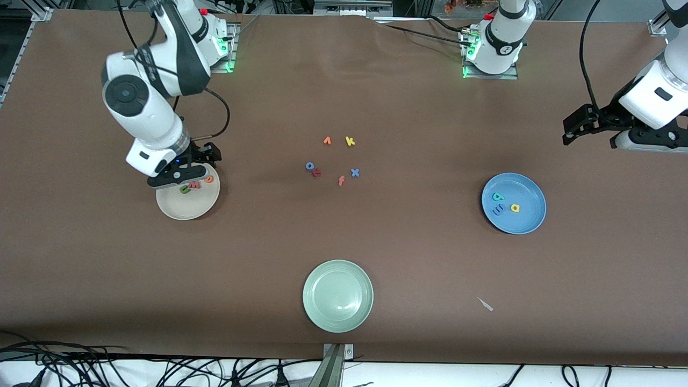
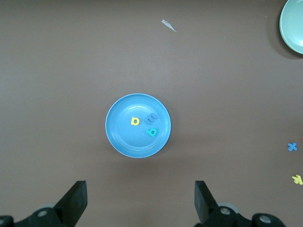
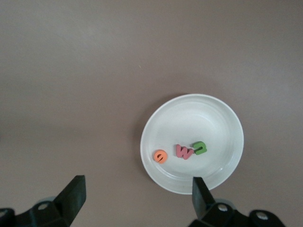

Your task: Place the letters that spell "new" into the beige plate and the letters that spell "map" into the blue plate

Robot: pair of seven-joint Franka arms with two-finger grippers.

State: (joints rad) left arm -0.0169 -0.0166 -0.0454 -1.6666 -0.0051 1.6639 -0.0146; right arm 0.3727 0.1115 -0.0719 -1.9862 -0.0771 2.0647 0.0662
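The green n [image 3: 200, 148], pink w [image 3: 183, 151] and orange e [image 3: 160, 156] lie in the beige plate [image 3: 222, 123]; m [image 2: 152, 117], a [image 2: 136, 121] and p [image 2: 151, 132] lie in the blue plate [image 2: 118, 135]. So sorting looks complete. The right gripper [image 3: 137, 198] hangs over the beige plate's rim, jaws released and empty. The left gripper [image 2: 140, 201] waits above the bench, jaws spread.

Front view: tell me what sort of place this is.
Probably a robotics lab bench: two arms bolted along a brown-covered table, loose cables at its edges, and foam letters sorted into a beige plate and a blue plate.
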